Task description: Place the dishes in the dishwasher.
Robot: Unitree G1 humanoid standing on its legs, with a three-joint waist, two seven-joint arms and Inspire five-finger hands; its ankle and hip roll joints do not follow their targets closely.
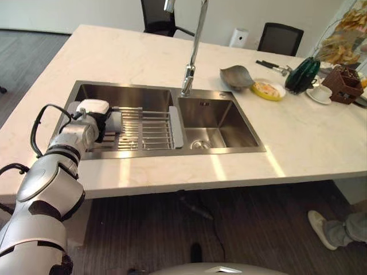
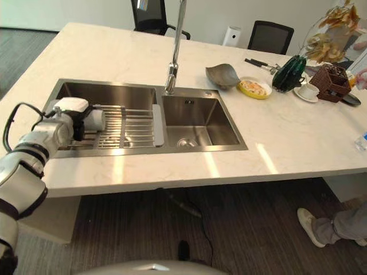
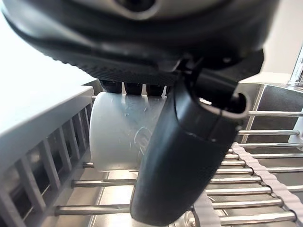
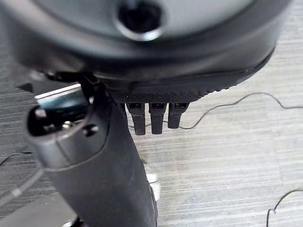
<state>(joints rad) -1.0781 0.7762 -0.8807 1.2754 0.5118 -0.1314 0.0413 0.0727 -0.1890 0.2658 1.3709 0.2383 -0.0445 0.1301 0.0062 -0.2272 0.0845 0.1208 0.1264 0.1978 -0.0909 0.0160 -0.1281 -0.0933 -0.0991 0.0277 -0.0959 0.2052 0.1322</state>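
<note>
Now left hand [image 3: 180,156] about to grip cup [image 3: 118,137] (white)

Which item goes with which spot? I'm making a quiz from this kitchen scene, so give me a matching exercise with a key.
Things:
1. white cup
2. yellow plate
3. grey bowl
4. faucet

Places:
A. behind the divide between the two basins
B. on the drying rack, between the left hand's open fingers
C. counter, left of the yellow plate
D. counter, beside the dark green vase

Pairs: 1-B, 2-D, 3-C, 4-A
</note>
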